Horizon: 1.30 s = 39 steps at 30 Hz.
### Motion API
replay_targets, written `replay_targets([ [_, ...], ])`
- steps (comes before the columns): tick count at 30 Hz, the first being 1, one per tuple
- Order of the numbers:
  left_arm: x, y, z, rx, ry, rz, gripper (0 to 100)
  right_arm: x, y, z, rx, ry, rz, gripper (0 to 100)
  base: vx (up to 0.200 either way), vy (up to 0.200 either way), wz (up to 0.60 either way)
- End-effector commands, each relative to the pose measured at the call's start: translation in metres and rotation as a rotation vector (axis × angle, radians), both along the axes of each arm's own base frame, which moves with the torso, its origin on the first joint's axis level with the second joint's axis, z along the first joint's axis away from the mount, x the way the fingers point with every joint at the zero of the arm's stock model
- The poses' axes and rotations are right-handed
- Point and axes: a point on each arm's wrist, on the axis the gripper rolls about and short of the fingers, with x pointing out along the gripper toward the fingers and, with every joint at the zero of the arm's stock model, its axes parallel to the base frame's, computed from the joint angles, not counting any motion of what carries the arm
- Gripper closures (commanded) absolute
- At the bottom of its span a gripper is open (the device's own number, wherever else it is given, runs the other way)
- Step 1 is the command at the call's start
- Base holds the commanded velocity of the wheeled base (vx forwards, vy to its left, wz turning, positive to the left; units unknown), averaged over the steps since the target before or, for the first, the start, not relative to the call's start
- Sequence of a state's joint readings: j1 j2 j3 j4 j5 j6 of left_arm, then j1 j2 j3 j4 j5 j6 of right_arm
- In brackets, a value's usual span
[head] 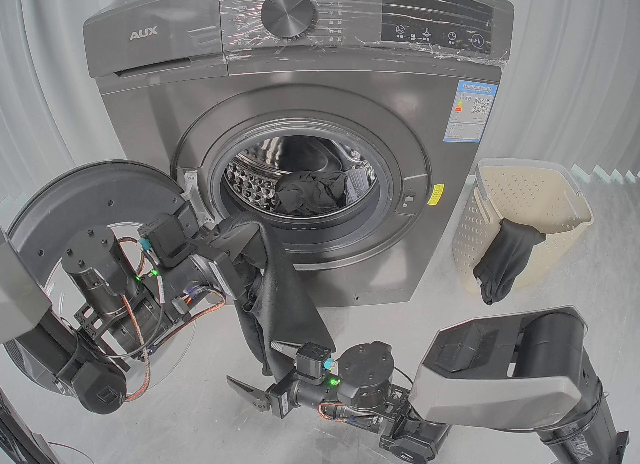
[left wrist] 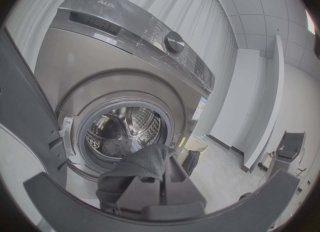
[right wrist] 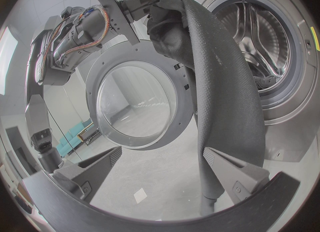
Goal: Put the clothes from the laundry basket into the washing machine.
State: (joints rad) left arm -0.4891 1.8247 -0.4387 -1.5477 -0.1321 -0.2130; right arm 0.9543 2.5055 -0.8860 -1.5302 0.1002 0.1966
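Note:
My left gripper point(head: 230, 235) is shut on a long dark garment point(head: 280, 292) just below and left of the washing machine's point(head: 300, 92) open drum. The cloth hangs down toward the floor. In the left wrist view the closed gripper point(left wrist: 165, 164) has the garment point(left wrist: 140, 166) bunched over it. My right gripper point(head: 257, 369) is low in front of the machine and open point(right wrist: 160, 151), with the hanging garment point(right wrist: 220, 86) draped against one finger point(right wrist: 233, 172). Another dark garment point(head: 310, 191) lies inside the drum. A third point(head: 503, 262) hangs over the rim of the beige laundry basket point(head: 533, 205).
The round machine door point(head: 87, 199) stands swung open to the left, close behind my left arm. The basket sits on the floor right of the machine. Grey curtains run behind, and bare floor lies in front.

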Motion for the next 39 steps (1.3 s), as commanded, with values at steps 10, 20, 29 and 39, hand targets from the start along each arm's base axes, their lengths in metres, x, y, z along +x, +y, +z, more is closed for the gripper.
replay_targets([
  [10, 0.002, 0.0, 0.0, -0.003, -0.001, 0.004, 100, -0.016, 0.01, -0.004, 0.007, 0.041, 0.032, 0, 0.0, 0.0, 0.0],
  [20, 0.001, 0.0, 0.0, -0.003, -0.001, 0.003, 100, 0.012, 0.027, 0.007, 0.054, 0.007, -0.026, 0, 0.0, 0.0, 0.0],
  [29, 0.001, 0.0, 0.002, -0.005, -0.005, 0.003, 100, 0.057, 0.014, -0.008, 0.053, -0.014, -0.177, 0, 0.0, 0.0, 0.0],
  [39, 0.0, 0.0, 0.002, -0.006, -0.006, 0.001, 100, 0.077, 0.004, -0.007, 0.048, -0.062, -0.236, 0, 0.0, 0.0, 0.0],
])
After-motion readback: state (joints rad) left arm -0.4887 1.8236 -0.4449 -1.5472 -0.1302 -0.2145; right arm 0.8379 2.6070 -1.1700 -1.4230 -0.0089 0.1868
